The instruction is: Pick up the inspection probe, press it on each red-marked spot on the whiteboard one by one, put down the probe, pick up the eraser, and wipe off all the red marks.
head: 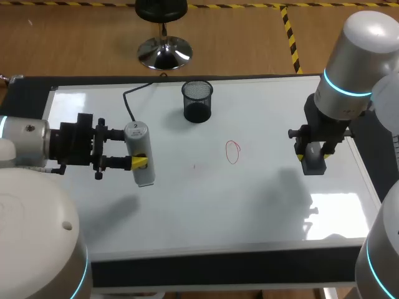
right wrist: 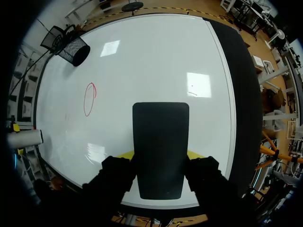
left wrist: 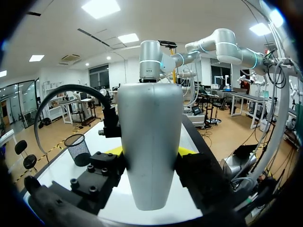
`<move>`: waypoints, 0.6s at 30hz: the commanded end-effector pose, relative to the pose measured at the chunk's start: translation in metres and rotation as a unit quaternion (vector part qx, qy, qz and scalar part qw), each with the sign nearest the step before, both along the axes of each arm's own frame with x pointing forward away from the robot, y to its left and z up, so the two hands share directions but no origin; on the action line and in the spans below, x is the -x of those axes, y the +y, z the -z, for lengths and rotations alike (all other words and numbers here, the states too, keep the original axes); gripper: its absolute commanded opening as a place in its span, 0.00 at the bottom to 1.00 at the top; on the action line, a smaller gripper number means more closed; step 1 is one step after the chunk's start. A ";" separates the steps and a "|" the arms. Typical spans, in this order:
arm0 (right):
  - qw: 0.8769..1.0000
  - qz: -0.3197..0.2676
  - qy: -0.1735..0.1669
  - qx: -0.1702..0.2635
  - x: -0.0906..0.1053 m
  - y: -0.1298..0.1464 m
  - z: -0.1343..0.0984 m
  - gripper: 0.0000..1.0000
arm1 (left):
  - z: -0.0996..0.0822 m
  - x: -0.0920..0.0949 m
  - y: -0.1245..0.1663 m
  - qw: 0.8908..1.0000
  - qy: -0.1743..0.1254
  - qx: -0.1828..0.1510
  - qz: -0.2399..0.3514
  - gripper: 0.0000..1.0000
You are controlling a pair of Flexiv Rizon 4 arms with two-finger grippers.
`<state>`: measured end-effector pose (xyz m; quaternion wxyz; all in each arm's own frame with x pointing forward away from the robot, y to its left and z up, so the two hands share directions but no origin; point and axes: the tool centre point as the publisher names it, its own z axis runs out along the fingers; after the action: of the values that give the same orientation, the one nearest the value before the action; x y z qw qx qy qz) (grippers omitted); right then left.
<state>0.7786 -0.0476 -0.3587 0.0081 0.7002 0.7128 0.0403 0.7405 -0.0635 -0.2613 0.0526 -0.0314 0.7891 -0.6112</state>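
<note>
The silver-white inspection probe (head: 138, 156), trailing a black cable, is clamped between the fingers of my left gripper (head: 134, 148) above the left part of the whiteboard (head: 249, 205). In the left wrist view the probe (left wrist: 150, 142) fills the space between the yellow tips of that gripper (left wrist: 150, 156). My right gripper (head: 313, 152) is shut on the dark grey eraser (head: 313, 163) over the board's right side. The right wrist view has the eraser (right wrist: 160, 146) in the gripper (right wrist: 160, 158) above bare board. A red oval mark (head: 232, 151) (right wrist: 89, 99) lies mid-board between the arms.
A black mesh cup (head: 197, 101) (right wrist: 73, 49) (left wrist: 78, 149) stands on the far part of the board. The probe's cable (head: 134, 93) runs off the far edge. A dark strip (head: 218, 268) borders the board's near side.
</note>
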 end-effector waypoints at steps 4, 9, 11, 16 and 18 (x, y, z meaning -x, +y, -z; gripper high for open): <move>1.000 -0.001 0.000 -0.001 0.000 -0.001 0.000 0.00 | -0.001 -0.011 -0.021 1.000 -0.007 0.004 0.010 0.00; 1.000 -0.001 0.000 -0.001 0.000 -0.001 0.000 0.00 | -0.001 -0.019 -0.033 1.000 -0.009 0.004 0.025 0.00; 1.000 -0.001 0.000 -0.001 0.000 -0.001 0.000 0.00 | -0.001 -0.023 -0.038 0.999 -0.010 0.005 0.031 0.00; 1.000 -0.001 0.000 -0.001 0.000 -0.001 0.000 0.00 | 0.000 -0.035 -0.048 0.999 -0.013 0.009 0.047 0.00; 1.000 -0.001 0.000 -0.001 0.000 -0.001 0.000 0.00 | -0.001 -0.040 -0.052 0.998 -0.015 0.011 0.054 0.00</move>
<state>0.7784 -0.0477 -0.3584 0.0080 0.7001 0.7128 0.0404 0.7655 -0.1076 -0.2566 0.0423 0.0114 0.7833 -0.6201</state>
